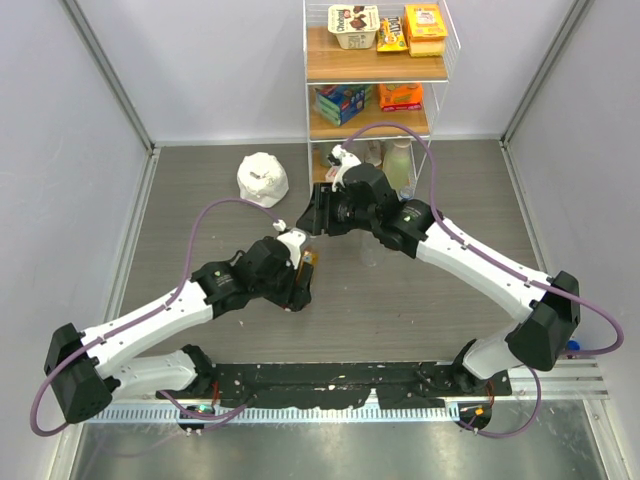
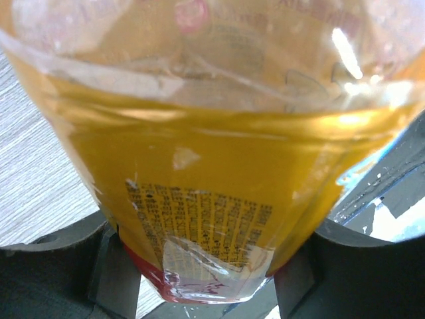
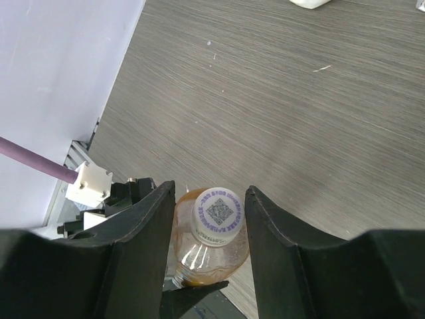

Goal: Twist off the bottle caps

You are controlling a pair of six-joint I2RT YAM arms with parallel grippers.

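Note:
The amber bottle (image 1: pixel 307 266) with a red-and-gold label is held tilted in the air above the table's middle. My left gripper (image 1: pixel 297 283) is shut on its lower body; in the left wrist view the bottle (image 2: pixel 212 166) fills the frame between the two fingers (image 2: pixel 99 269). Its white ribbed cap (image 3: pixel 218 214), with a printed code on top, sits on the neck. My right gripper (image 3: pixel 209 199) is open, with one jaw on each side of the cap and a small gap at both sides; it also shows in the top view (image 1: pixel 318 215). The other two bottles and caps are not clearly visible.
A lumpy white bag (image 1: pixel 262 178) lies at the back left. A wire shelf (image 1: pixel 375 70) with snack boxes stands at the back, with a pale green bottle (image 1: pixel 398 165) at its foot. Grey walls close in both sides.

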